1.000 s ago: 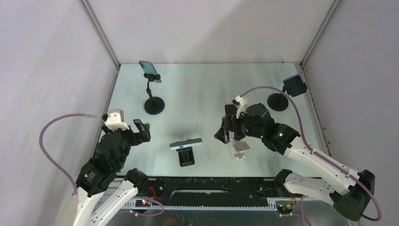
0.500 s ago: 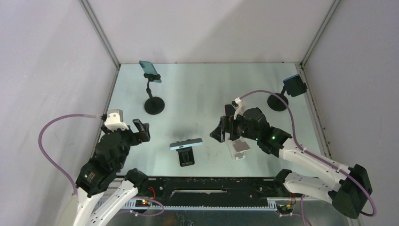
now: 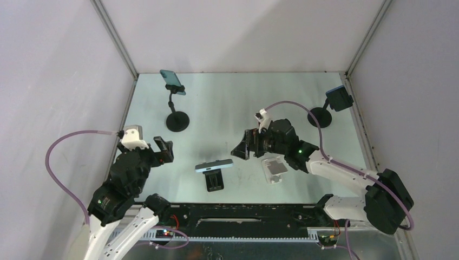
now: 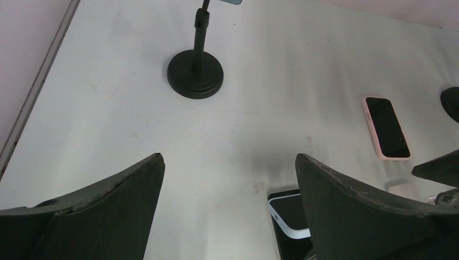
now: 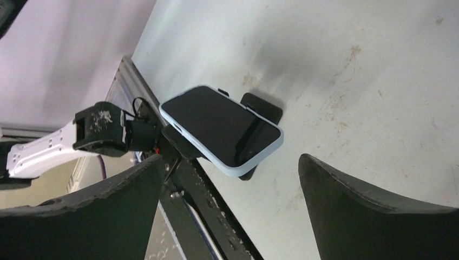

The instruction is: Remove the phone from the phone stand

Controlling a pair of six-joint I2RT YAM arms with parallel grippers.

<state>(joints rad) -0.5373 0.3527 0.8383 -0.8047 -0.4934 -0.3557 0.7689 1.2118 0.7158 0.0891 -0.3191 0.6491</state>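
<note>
- The flat rectangular phone with a black glass face and a pale blue-white case (image 3: 214, 164) sits crosswise on the low black plastic phone stand (image 3: 215, 181). Both are at lower centre of the top view, near the front edge of the grey metal worktop (image 3: 227, 103).
- Handling, as judged: the phone is a rigid, fairly light slab. Its glass face and smooth case are likely slippery, and the glass will not tolerate a drop or a point load.
- Where to take hold: both short ends overhang the stand, so clamp across the long edges at an overhanging end. Keep the pads off the middle of the screen.
- The stand is small and looks unfixed. It may tip or travel with the phone unless the lift runs straight out of the cradle.
- The right pincer (image 3: 241, 150) is released, jaws spread wide, with nothing between them. It sits just to the right of the phone in the top view and does not touch it.
- In the right wrist view the phone lies mid-frame, beyond the two black fingers (image 5: 373, 211) and framed between them.
- Right arm pose: it reaches from the lower right of the top view toward centre, forearm low, with the pincer pointing at the left of the frame.
- The left pincer (image 3: 162, 150) is released and empty. It is at the left of the top view, well apart from the phone, with the arm folded back.
</note>
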